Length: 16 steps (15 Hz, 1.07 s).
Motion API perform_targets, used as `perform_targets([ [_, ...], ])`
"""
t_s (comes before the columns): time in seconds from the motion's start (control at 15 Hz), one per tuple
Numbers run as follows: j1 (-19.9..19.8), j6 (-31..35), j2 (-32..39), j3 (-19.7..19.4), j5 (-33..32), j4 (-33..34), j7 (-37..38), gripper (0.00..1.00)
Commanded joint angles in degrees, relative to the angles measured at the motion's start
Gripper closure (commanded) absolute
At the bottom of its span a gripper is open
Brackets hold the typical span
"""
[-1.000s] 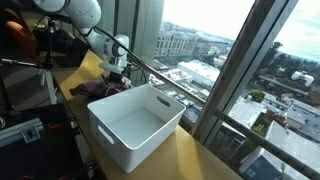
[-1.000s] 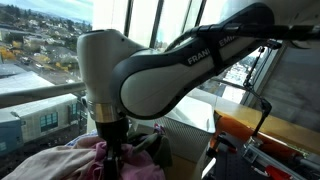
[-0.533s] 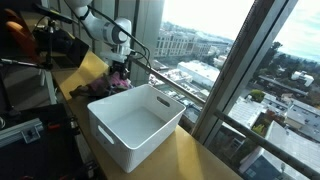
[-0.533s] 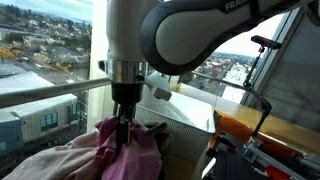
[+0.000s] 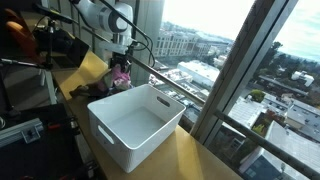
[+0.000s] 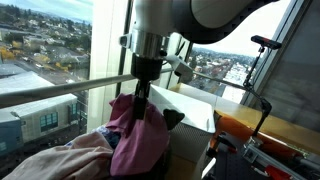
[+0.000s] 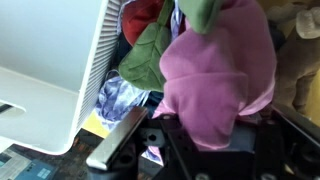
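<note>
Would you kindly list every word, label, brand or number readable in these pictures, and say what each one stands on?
None can be read.
On the robot arm, no lettering shows.
On the white bin and the pink cloth, no labels show.
On the patterned scrap in the wrist view's corner, the print is too blurred to read.
</note>
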Motion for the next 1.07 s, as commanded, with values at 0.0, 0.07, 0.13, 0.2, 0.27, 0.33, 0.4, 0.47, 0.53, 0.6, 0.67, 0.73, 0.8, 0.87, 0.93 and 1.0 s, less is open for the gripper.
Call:
perform_targets([
  [0.0,-3.7,0.6,-7.8,0.1,3.1,-3.6,-4.2,1.0],
  [0.07,-5.0,0.3,-9.4,-0.4,3.8,-3.3,-5.3,1.0],
  [0.13,-6.1,0.1,-10.7,-0.9,4.5,-2.6,-6.1,1.0],
  [0.2,-7.4,0.1,-11.8,-1.5,5.1,-1.8,-7.1,1.0],
  [0.27,-8.8,-0.3,-12.9,-2.2,5.7,-0.8,-8.1,1.0],
  [0.33,-10.3,-0.6,-14.0,-3.0,6.3,0.0,-9.4,1.0],
  [0.4,-11.7,-1.0,-14.8,-3.9,7.0,0.8,-10.7,1.0],
  [0.47,-12.8,-0.9,-14.9,-4.6,7.8,1.4,-11.7,1.0],
  [0.53,-13.7,-0.5,-14.9,-5.4,8.4,1.5,-12.4,1.0],
  [0.6,-14.4,0.0,-14.4,-5.9,8.7,1.2,-12.8,1.0],
  [0.67,-14.9,1.0,-14.0,-6.4,8.8,0.3,-12.8,1.0],
  [0.73,-15.2,2.2,-13.3,-6.8,8.5,-1.0,-12.7,1.0],
  [0.8,-15.4,4.5,-12.2,-7.4,7.2,-2.7,-12.3,1.0],
  [0.87,-15.7,6.1,-11.0,-7.9,6.5,-3.9,-11.8,1.0],
  [0.93,-16.1,7.6,-9.6,-8.4,6.5,-5.4,-12.1,1.0],
  [1.0,-16.3,9.5,-8.4,-8.7,6.4,-6.9,-11.9,1.0],
])
